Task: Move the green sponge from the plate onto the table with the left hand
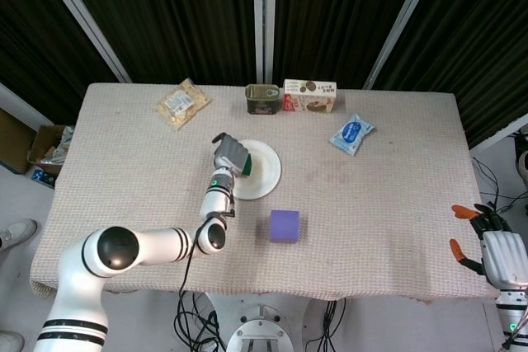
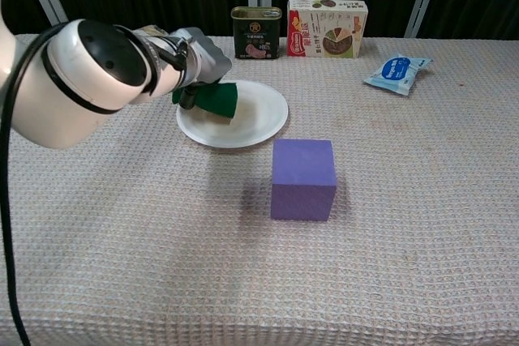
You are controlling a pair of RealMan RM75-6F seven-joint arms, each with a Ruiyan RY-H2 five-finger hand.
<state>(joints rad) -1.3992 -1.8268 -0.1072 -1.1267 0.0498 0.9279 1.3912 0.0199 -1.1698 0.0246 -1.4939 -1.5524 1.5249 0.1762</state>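
Observation:
The green sponge (image 1: 246,168) (image 2: 217,100) is over the left part of the white plate (image 1: 264,172) (image 2: 261,116), with its lower edge at or just above the plate's surface. My left hand (image 1: 228,152) (image 2: 203,59) grips the sponge from the left and above, fingers closed on its left end. Whether the sponge rests on the plate or hangs just above it cannot be told. My right hand (image 1: 495,246) hangs past the table's near right corner, fingers apart and holding nothing.
A purple cube (image 1: 285,226) (image 2: 303,178) stands in front of the plate. A tin can (image 2: 255,33), a food box (image 2: 326,28) and a blue packet (image 2: 396,73) line the back. A snack bag (image 1: 182,104) lies at the far left.

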